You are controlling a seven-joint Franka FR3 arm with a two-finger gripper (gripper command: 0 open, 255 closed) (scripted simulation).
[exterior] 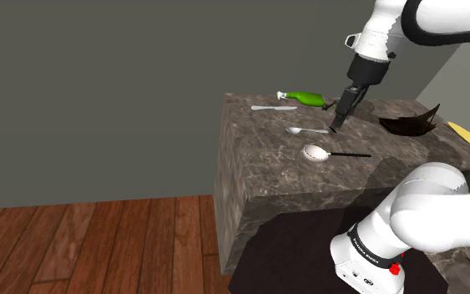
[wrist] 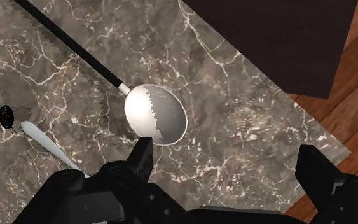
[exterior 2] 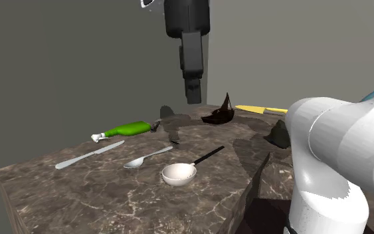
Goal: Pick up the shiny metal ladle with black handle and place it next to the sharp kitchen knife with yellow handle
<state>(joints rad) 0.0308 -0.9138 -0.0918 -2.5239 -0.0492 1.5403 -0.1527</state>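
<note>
Marble-patterned table (exterior: pixel 266 171) is seen carrying the utensils, and the white arm (exterior: pixel 391 33) is stretched over it. The gripper (exterior: pixel 336 127) is hung above the surface with its fingers spread wide and nothing held, presumably so that a descent can be made onto the ladle (exterior: pixel 325 154). This is laid flat, pale bowl upward, just below the gripper and untouched. The yellow-handled knife (exterior: pixel 467 135) is placed well apart, toward the shoulder view's right.
</note>
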